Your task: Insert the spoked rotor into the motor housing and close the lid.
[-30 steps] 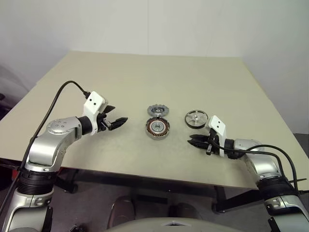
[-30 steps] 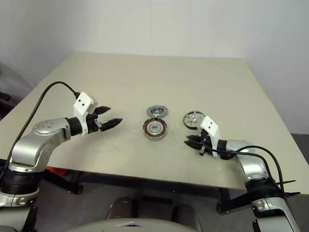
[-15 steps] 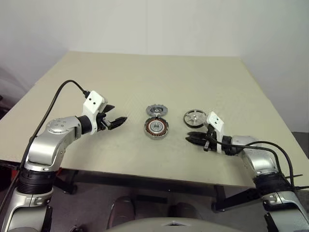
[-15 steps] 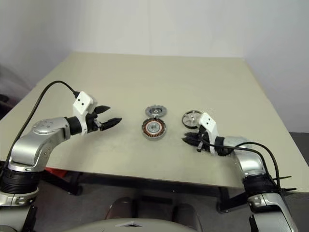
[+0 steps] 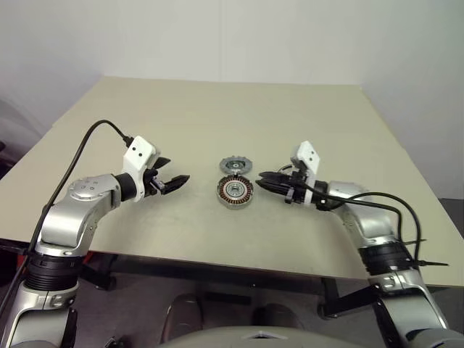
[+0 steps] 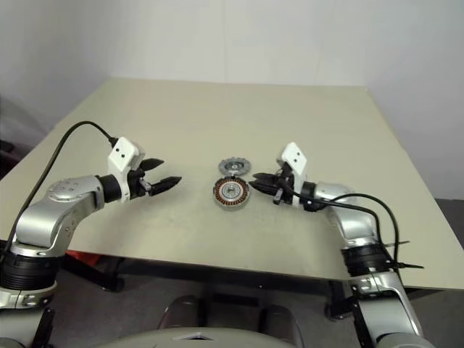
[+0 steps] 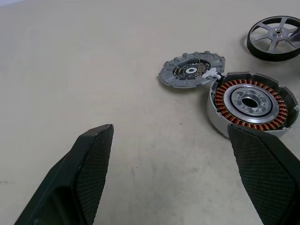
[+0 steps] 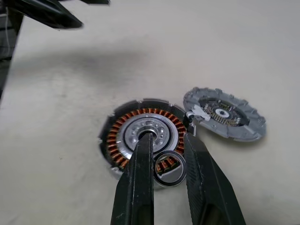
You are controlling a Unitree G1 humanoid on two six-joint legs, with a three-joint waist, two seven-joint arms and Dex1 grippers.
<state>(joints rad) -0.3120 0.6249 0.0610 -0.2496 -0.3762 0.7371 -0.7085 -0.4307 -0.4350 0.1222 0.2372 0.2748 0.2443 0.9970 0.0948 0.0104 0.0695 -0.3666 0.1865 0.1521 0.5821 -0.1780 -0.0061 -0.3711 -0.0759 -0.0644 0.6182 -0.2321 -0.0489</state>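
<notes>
The motor housing, a silver cup with copper windings, sits mid-table. The grey notched lid lies flat just behind it, touching its edge. In the left wrist view, the spoked rotor lies beyond the housing. My right gripper hovers at the housing's right side, pointing left. The right wrist view has it shut on a small thin black ring above the housing. My left gripper hangs open, left of the housing, holding nothing.
The beige table stretches wide around the parts. Its front edge runs below both arms, and a white wall stands behind it. A black cable loops off each wrist.
My right gripper has swung left and up, from the table's front right near the rotor to the housing's right edge. The left arm has stayed still.
</notes>
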